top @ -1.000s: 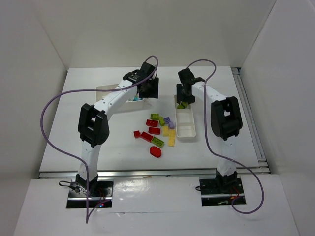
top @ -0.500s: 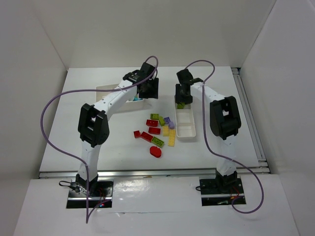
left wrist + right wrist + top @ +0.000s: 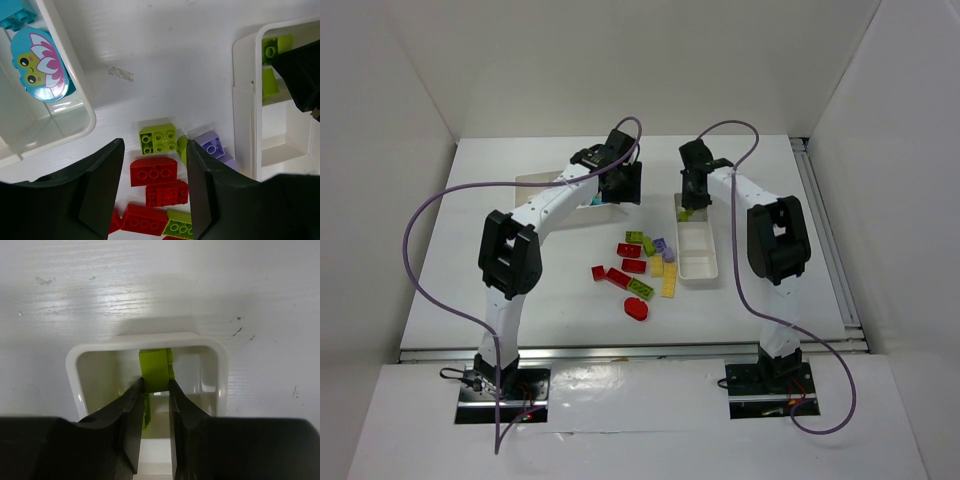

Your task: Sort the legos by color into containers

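One lime brick [image 3: 154, 367] gripped
Right hand [image 3: 155, 390] pinches it over the narrow tray [image 3: 216, 371], at its end compartment; left hand [image 3: 155, 150] hangs part open, empty, above loose bricks [image 3: 153, 171].

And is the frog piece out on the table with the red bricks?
No, the frog piece lies inside a tray; the red bricks sit outside it on the table.

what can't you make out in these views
- Top view: what the wide tray holds; the left gripper covers most of it.
- Left wrist view: the teal brick, cut off by the top edge; the bottom lime brick, cut by the frame edge and a finger.
- Right wrist view: the lower part of the held lime brick, hidden by the fingers of the right gripper.
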